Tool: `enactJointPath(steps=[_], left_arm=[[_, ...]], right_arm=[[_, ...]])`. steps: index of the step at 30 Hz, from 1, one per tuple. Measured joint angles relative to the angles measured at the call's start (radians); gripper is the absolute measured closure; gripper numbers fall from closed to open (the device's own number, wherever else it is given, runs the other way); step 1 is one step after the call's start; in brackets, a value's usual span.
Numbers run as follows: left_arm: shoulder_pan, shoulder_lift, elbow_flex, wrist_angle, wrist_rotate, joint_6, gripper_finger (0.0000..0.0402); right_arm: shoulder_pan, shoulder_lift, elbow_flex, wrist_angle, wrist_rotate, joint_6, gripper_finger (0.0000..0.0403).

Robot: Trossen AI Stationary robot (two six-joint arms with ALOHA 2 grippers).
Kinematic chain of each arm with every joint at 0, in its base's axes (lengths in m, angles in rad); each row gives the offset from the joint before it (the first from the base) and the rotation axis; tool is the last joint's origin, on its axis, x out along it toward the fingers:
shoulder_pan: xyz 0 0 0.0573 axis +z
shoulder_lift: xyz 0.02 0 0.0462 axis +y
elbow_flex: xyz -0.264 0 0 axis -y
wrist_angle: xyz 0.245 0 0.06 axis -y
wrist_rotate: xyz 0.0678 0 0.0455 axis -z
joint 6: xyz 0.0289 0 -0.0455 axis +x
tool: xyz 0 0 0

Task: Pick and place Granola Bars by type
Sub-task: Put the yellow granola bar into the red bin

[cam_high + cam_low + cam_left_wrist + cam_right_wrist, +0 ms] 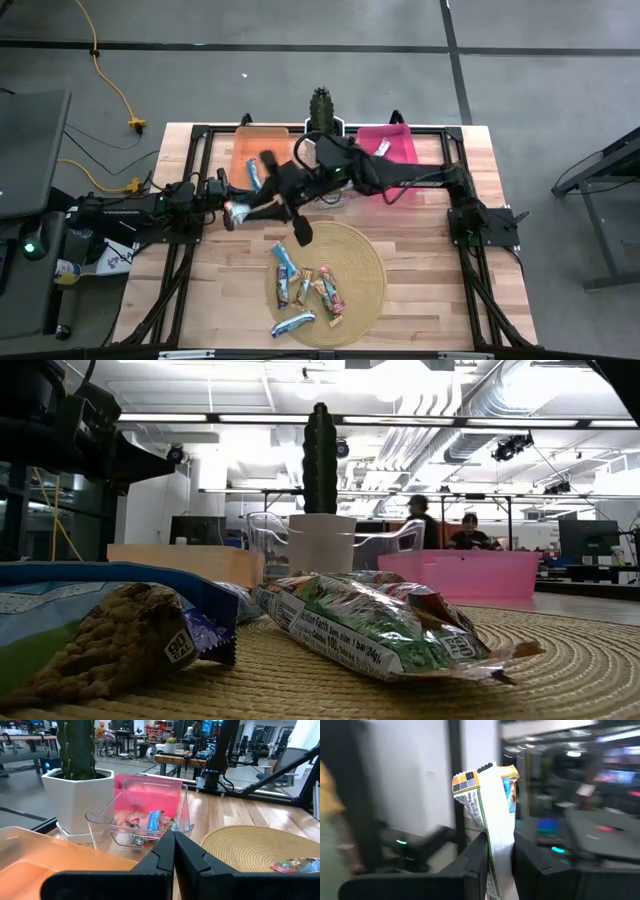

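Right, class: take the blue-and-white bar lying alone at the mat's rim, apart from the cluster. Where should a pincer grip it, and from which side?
Come straight down from above and pinch the blue-and-white bar across its narrow width, at mid-length. It lies flat on the woven mat, apart from the other bars, so both long sides look free.

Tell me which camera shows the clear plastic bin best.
Left wrist view: the clear plastic bin shows nearly whole, foil-wrapped bars inside. Low view: its rim and clear sides in front of the white cactus pot. High view: arms cover it. Right wrist: nothing.
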Motion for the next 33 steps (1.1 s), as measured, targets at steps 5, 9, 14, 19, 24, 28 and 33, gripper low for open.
enactJointPath(steps=[5,9,14,19,24,28,33], left_arm=[[0.000,0.000,0.000,0.000,0.000,0.000,0.0400],[0.000,0.000,0.000,0.000,0.000,0.000,0.0400],[0.000,0.000,0.000,0.000,0.000,0.000,0.0400],[0.000,0.000,0.000,0.000,0.000,0.000,0.0400],[0.000,0.000,0.000,0.000,0.000,0.000,0.0400],[0.000,0.000,0.000,0.000,0.000,0.000,0.0400],[0.000,0.000,0.000,0.000,0.000,0.000,0.0400]], right_arm=[[0.001,-0.110,0.000,-0.194,0.267,-0.142,0.0345],[0.000,-0.196,0.000,-0.340,0.511,-0.206,0.0345],[0.000,-0.287,0.000,-0.492,0.816,-0.242,0.0345],[-0.002,-0.346,0.000,-0.690,1.180,-0.139,0.0345],[-0.034,-0.374,0.000,-1.003,1.451,0.112,0.0345],[-0.098,-0.375,-0.004,-1.301,1.496,0.382,0.0345],[-0.217,-0.375,-0.109,-1.477,1.433,0.581,0.0345]])
